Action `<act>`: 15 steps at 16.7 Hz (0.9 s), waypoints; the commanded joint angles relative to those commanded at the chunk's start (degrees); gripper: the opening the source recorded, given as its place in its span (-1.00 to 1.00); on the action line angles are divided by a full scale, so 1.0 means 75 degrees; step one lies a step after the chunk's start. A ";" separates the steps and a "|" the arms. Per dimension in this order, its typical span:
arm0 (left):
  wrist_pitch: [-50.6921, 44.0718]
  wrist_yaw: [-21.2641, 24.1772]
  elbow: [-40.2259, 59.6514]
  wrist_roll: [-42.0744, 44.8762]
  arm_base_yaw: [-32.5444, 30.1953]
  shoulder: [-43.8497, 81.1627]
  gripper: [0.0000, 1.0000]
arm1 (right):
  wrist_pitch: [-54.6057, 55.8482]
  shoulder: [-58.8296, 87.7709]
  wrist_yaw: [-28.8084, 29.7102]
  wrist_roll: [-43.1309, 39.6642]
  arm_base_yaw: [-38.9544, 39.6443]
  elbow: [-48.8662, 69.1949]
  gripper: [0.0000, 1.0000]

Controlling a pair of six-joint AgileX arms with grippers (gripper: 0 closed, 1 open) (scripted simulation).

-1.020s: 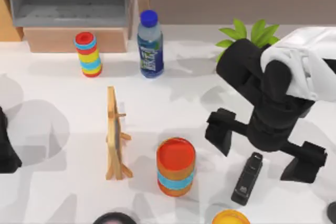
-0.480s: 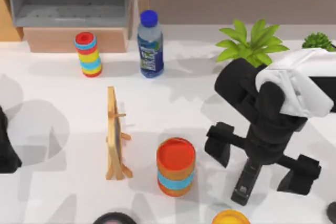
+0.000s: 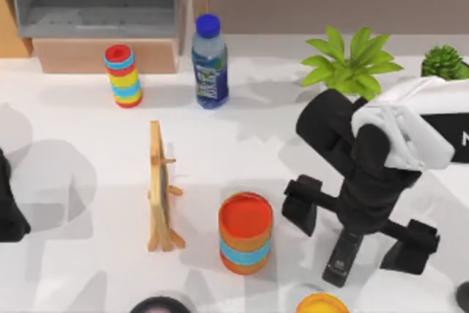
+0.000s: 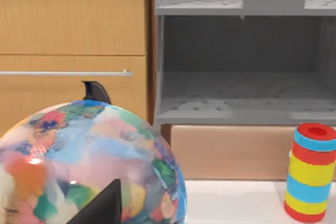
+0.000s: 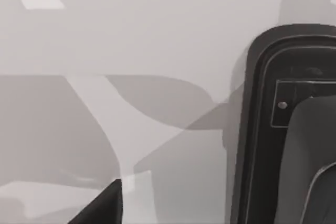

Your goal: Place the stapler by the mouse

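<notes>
I am lowering my right end effector [image 3: 357, 226], fingers spread wide, over the stapler [image 3: 342, 256] lying on the tabletop [image 3: 73, 166] right of the striped cylinder [image 3: 245, 232]; next I must pinch it.

Top camera looking down at a slant on the table [image 3: 88, 254], left wrist camera facing the shelf [image 4: 241, 103] and sharing the striped cylinder [image 4: 311, 171], right wrist camera pressing close over the stapler [image 5: 283, 129].

Two striped stacked-ring cylinders: a slim red-topped one [image 3: 123, 76] near the back, a wider orange-topped one [image 3: 245, 233] near the front. Two green potted plants [image 3: 350, 61] [image 3: 443, 61]. One blue-capped clear water bottle [image 3: 209, 64]. One wooden easel-style stand [image 3: 160, 188]. One slim black bar-shaped stapler [image 3: 343, 258]. One multicoloured patchwork globe [image 4: 89, 166]. Two black two-finger grippers, right one [image 3: 359, 226] spread wide.
</notes>
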 joint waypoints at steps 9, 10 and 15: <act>0.0000 0.0000 0.0000 0.0000 0.0000 0.0000 1.00 | 0.0000 0.0000 0.0000 0.0000 0.0000 0.0000 -0.51; 0.0000 0.0000 0.0000 0.0000 0.0000 0.0000 1.00 | 0.0000 0.0000 0.0000 0.0000 0.0000 0.0000 -0.66; 0.0000 0.0000 0.0000 0.0000 0.0000 0.0000 1.00 | 0.0000 0.0000 0.0000 0.0000 0.0000 0.0000 -1.00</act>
